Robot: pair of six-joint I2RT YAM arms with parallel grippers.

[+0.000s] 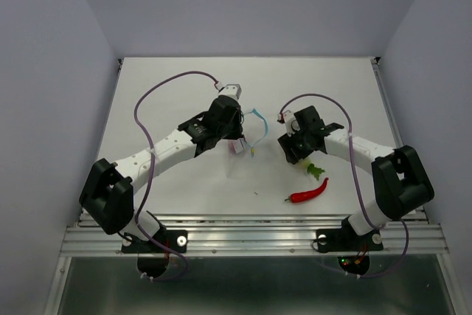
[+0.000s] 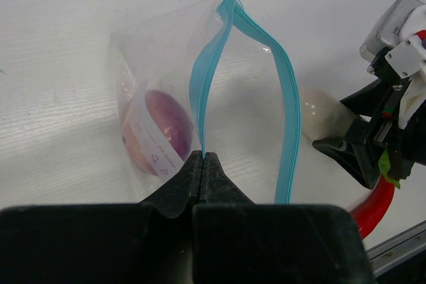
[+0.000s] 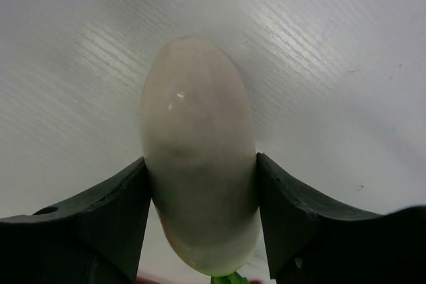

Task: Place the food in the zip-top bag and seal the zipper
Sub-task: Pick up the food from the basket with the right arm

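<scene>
Left wrist: left gripper (image 2: 203, 157) pinches one lip of zipper (image 2: 208, 71); zip-top bag (image 2: 153, 51) looks limp and light, onion (image 2: 168, 121) inside, 10 o'clock of pinch. Smooth radish (image 3: 196, 131), clamped mid-body by right gripper (image 3: 200, 194), is likely slippery.

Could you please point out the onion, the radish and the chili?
onion (image 2: 171, 121): left wrist view, its purple flank.
radish (image 3: 198, 157): right wrist view, middle of its white body.
chili (image 1: 308, 194): top external view, middle of its red curve.

A white table (image 1: 184, 79) stands between pale walls (image 1: 44, 71), a metal rail (image 1: 251, 237) fronting it.
</scene>
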